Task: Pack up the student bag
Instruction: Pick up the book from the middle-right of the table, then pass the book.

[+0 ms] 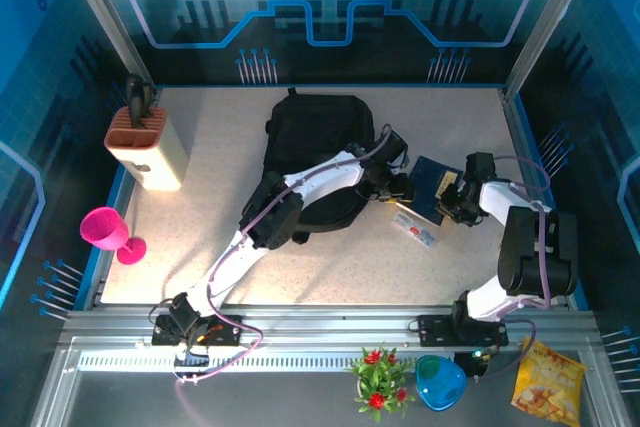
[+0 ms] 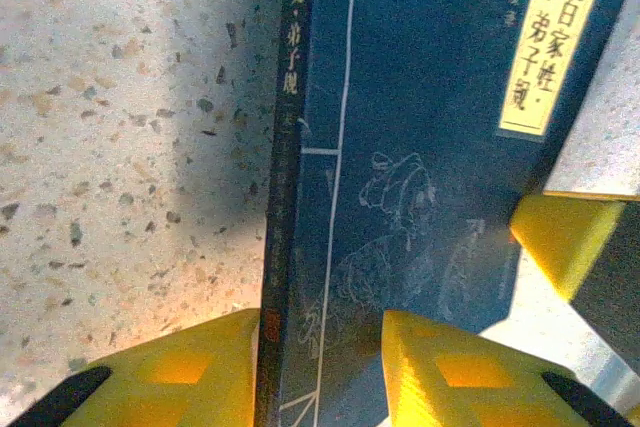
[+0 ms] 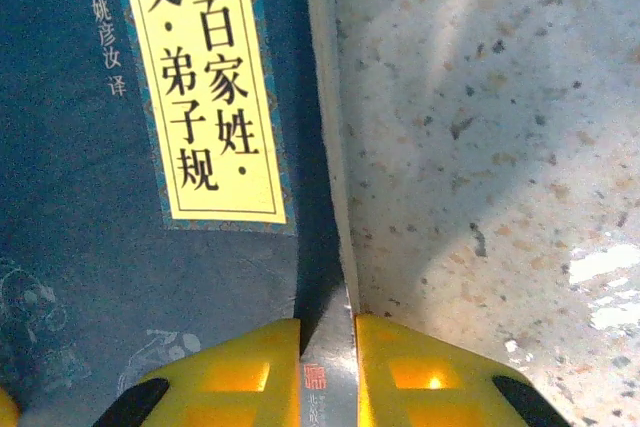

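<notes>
The student bag point(image 1: 318, 147), a large black backpack, lies at the back middle of the table. To its right is a dark blue book point(image 1: 432, 187) with a yellow title label. My left gripper point(image 1: 398, 187) is at the book's left edge, beside the bag. In the left wrist view the left gripper point(image 2: 320, 347) is open over the book point(image 2: 420, 127), one finger on the spine and the other on the cover. My right gripper point(image 1: 455, 202) is at the book's right side. In the right wrist view the right gripper point(image 3: 328, 347) pinches the thin edge of the book point(image 3: 80, 197).
A small flat packet point(image 1: 417, 230) lies on the table just in front of the book. A knife block point(image 1: 148, 147) and a pink goblet point(image 1: 108, 232) stand at the left. A potted plant point(image 1: 378, 377), a blue bowl point(image 1: 438, 382) and a snack bag point(image 1: 548, 382) sit off the near edge.
</notes>
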Available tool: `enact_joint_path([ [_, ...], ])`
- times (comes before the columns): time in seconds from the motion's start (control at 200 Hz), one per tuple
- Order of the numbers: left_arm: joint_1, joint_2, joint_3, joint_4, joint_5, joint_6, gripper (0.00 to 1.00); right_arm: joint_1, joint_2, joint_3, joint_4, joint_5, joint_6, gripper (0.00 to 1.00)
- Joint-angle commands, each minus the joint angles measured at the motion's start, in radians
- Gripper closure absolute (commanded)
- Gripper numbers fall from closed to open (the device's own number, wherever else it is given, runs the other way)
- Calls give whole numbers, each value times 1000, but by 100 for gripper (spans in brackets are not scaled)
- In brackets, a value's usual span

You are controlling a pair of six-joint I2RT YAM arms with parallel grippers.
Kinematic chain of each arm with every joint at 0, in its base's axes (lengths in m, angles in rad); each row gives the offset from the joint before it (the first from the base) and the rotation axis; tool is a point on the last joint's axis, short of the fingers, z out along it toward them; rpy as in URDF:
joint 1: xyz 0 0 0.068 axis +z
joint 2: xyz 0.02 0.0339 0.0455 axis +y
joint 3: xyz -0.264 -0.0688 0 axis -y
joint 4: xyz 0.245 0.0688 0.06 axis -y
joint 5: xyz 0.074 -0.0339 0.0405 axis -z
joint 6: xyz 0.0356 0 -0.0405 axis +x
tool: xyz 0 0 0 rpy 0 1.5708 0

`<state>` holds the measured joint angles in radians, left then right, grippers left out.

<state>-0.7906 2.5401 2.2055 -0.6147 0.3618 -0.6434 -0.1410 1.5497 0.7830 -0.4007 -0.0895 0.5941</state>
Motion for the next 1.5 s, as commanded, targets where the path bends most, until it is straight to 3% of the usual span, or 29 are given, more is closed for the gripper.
enact_joint_path([
  [0.0, -12, -125, -49, 122, 103, -76, 67, 4, 45, 14, 30, -104, 18, 81],
  [0.31, -1, -129, -93, 130, 97, -97, 71, 22, 60, 25, 61, -172, -10, 80],
  [0.49, 8, -146, -92, 117, 72, -89, 84, 22, 51, 22, 68, -177, -10, 76],
  [0.685, 35, -217, -125, 114, 29, -61, 100, 18, -22, 9, 72, -168, 5, 58],
  [0.87, 73, -360, -239, 180, -9, -56, 100, 11, -163, -33, 132, -231, 98, 36],
  [1.061, 130, -583, -477, 338, -76, -99, 100, 22, -267, -78, 313, -426, 295, 28],
  [1.231, 193, -788, -749, 576, -149, -211, 100, 133, -298, -130, 604, -455, 580, 22],
  [1.351, 223, -901, -916, 742, -201, -288, 100, 256, -295, -131, 790, -376, 710, 19],
  [1.496, 229, -1029, -1068, 829, -366, -280, 100, 410, -251, -96, 892, -259, 796, 17],
])
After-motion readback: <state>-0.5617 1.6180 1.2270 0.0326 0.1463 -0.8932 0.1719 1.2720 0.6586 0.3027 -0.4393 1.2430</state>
